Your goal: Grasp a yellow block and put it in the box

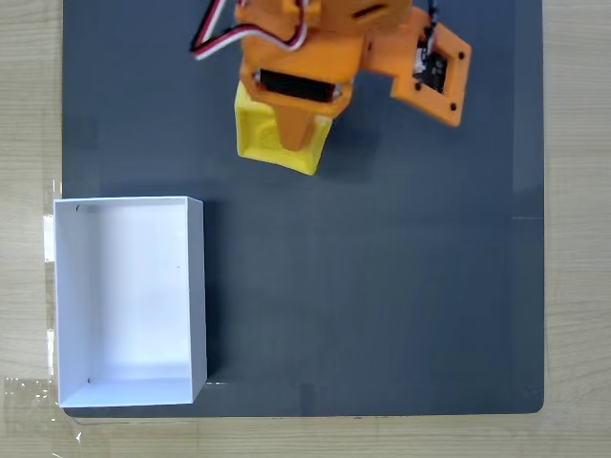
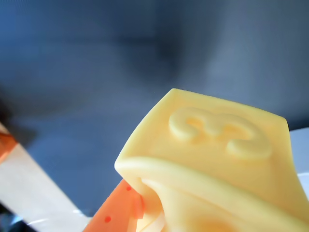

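In the fixed view the yellow block (image 1: 258, 134) sits at the top of the dark mat, partly covered by my orange gripper (image 1: 294, 141), whose finger reaches down over its middle. The wrist view shows the yellow block (image 2: 212, 150) very close, with an embossed "3" on its upper face. Its lower edge is squashed in against an orange finger (image 2: 113, 212), so the gripper is shut on it. The box (image 1: 199, 286), a shallow white tray, lies open and empty at the lower left of the fixed view, well apart from the block.
A dark grey mat (image 1: 382, 286) covers most of the light wooden table (image 1: 29, 114). The arm's orange body and its small circuit board (image 1: 434, 67) hang over the mat's top edge. Clear tape (image 1: 29, 396) sticks out by the box's lower left corner.
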`<act>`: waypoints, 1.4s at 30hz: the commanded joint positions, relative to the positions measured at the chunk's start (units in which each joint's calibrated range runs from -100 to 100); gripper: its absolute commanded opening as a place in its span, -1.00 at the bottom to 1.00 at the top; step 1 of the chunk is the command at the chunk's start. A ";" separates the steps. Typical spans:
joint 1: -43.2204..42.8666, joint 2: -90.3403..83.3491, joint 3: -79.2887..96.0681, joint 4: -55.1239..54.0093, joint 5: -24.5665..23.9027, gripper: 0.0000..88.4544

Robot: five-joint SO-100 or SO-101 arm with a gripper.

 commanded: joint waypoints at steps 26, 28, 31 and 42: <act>20.52 6.07 -2.11 -60.12 0.62 -0.62; 20.52 10.31 -3.74 -60.12 1.88 -0.62; 20.52 15.90 -6.09 -60.12 2.09 -0.62; 21.02 27.85 -11.25 -60.04 2.25 -0.62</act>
